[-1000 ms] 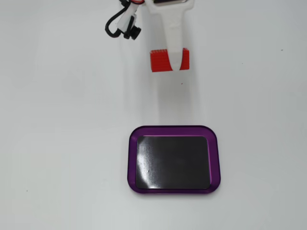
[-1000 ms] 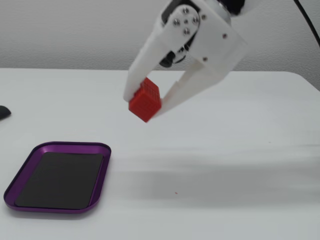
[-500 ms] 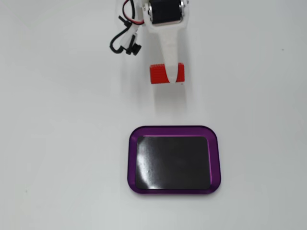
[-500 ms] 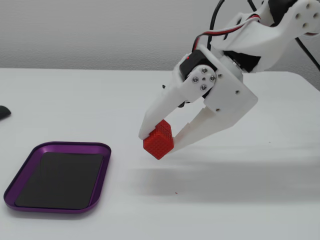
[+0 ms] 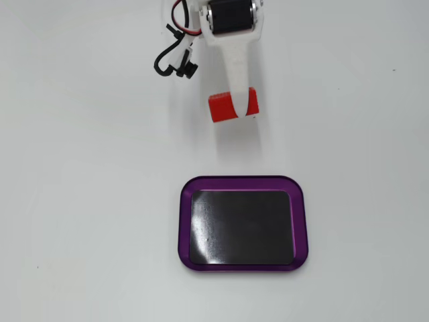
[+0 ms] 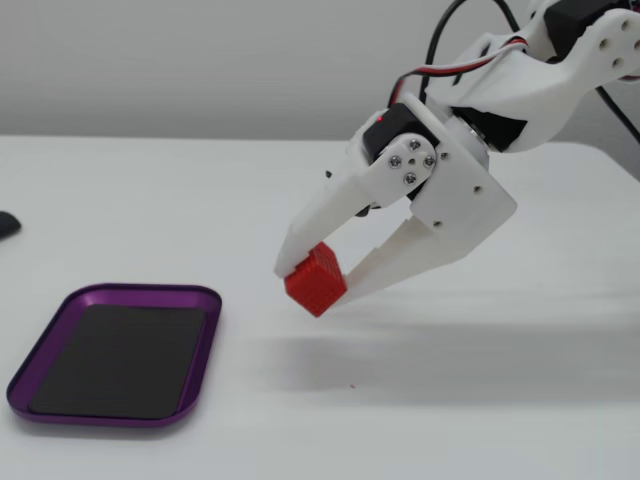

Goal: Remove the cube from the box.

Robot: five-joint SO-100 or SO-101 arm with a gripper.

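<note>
Lettering, logos and labels are nowhere legible on the arm, the cube or the box in either fixed view. The end effector (image 6: 318, 283) is clamped on the cube (image 6: 316, 279), one white finger (image 6: 318, 222) above it and the other below, with the red block tilted and lifted clear of the counter (image 6: 500, 360). From above, the cube (image 5: 222, 107) shows beneath the narrow upper finger (image 5: 239, 80), which crosses its right part.

The box (image 5: 242, 224) sits apart from the cube, toward the bottom of that view; its purple rim encloses a flat black floor with nothing on it. Seen from the side, the box (image 6: 116, 353) lies at lower left, well to the left of the cube. White counter (image 5: 80, 201) stretches bare on every side of the box. A black and red cable loop (image 5: 175, 57) hangs beside the arm at the upper edge.
</note>
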